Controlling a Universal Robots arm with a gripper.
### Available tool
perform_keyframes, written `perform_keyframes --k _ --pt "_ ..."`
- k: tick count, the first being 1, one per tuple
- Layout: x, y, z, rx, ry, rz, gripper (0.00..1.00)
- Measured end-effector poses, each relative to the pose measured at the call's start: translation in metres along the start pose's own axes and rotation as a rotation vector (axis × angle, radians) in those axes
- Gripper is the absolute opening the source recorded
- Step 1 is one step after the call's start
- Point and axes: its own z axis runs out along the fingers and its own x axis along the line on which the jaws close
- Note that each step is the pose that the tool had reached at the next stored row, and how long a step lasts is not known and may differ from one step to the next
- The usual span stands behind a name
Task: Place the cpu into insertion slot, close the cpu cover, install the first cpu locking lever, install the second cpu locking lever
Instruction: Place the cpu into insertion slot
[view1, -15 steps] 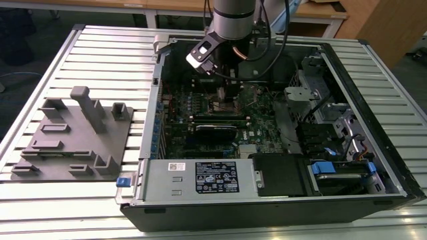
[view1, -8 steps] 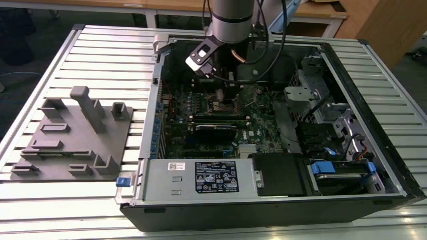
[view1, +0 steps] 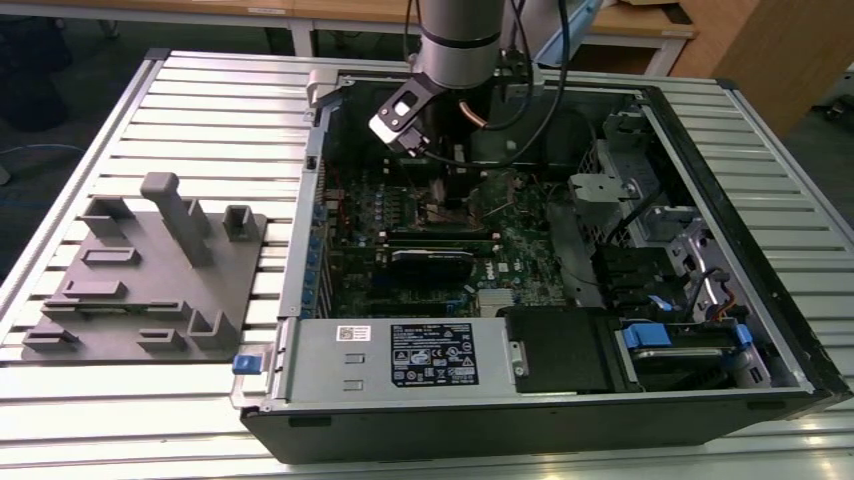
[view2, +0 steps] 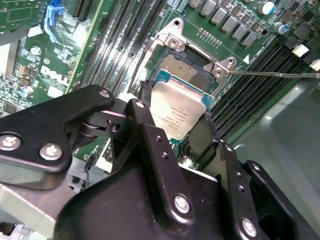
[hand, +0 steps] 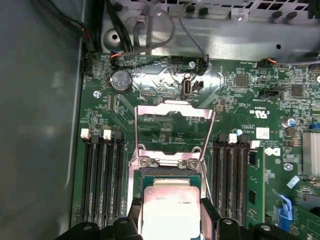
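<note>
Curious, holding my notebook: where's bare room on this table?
Bare table beyond the grey fixture at the exterior view's left, and a strip before the computer case. Crowded inside it, where the gripper holds the cpu.

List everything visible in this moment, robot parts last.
cpu: one, silver-grey, gripped over the insertion slot, covering part of it.
insertion slot: one, dark centre with silvery rim, in the circuit board.
cpu cover: one, silvery, flipped open beyond the slot.
locking levers: two, thin metal wires, alongside the slot.
circuit board: one, green, inside the computer case.
memory slots: two banks, black, flanking the slot.
computer case: one, black and silver, open on the table.
fixture plate: one, grey, at the exterior view's left.
table: one, silvery slats.
arm: one, grey, reaching into the case.
fingers: two, black, closed on the cpu.
</note>
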Motion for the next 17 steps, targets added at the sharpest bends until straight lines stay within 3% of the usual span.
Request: perform_keyframes --k 5,10,17 --pt "0.0005 -0.0006 0.0082 0.0 0.0 0.0 0.54" --pt "0.0006 -0.0007 0.0095 0.0001 0.0 0.0 0.54" --pt "0.0007 -0.0012 0.0158 0.0001 -0.0001 0.0 0.54"
